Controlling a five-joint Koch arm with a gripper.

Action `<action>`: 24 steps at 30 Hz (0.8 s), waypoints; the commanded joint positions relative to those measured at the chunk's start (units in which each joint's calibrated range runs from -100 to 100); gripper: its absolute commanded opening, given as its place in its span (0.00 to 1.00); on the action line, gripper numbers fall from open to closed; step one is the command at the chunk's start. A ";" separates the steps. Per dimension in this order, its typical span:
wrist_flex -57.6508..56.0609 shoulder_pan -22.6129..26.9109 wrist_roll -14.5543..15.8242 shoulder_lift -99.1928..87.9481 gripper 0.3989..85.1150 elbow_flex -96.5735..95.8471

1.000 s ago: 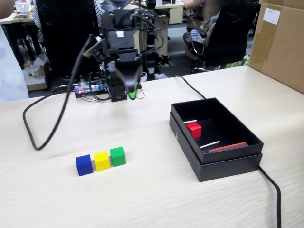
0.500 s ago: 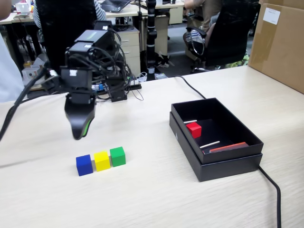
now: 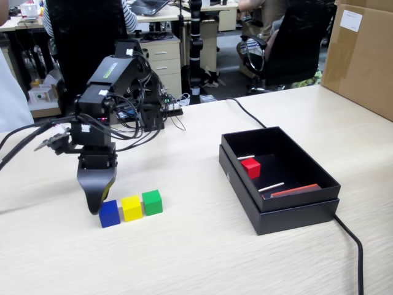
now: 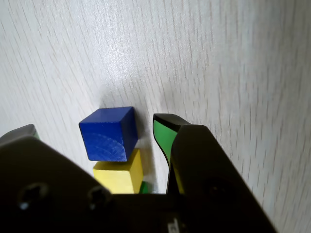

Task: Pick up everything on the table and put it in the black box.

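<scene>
A blue cube (image 3: 108, 213), a yellow cube (image 3: 131, 208) and a green cube (image 3: 151, 201) sit touching in a row on the table (image 3: 184, 258). A red cube (image 3: 250, 167) lies inside the black box (image 3: 288, 216) on the right. My gripper (image 3: 93, 206) hangs low at the left end of the row, beside the blue cube. In the wrist view the gripper (image 4: 95, 125) is open. The blue cube (image 4: 108, 134) stands between its jaws with a gap on each side. The yellow cube (image 4: 119, 174) lies right below it in that view, and a sliver of the green cube (image 4: 144, 187) shows further down.
Two white sticks (image 3: 271, 187) and a red strip (image 3: 296, 190) lie in the box. A black cable (image 3: 351, 243) runs from the box toward the front right, another (image 3: 24, 140) at the left. A cardboard panel (image 3: 362, 58) stands at the back right.
The arm has swung from the back middle to the left and come down, so the gripper now sits at table height around the blue cube. The cubes have not moved.
</scene>
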 commanded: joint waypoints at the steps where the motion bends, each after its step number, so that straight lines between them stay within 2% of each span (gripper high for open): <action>1: 1.53 0.29 -0.34 0.91 0.51 5.87; 8: 1.53 1.07 -1.17 4.46 0.47 7.32; 15: 1.53 0.78 -2.10 5.50 0.13 8.41; 20: 1.53 0.15 -2.34 -0.93 0.13 5.78; 24: 1.53 0.39 -2.74 -17.91 0.14 -1.02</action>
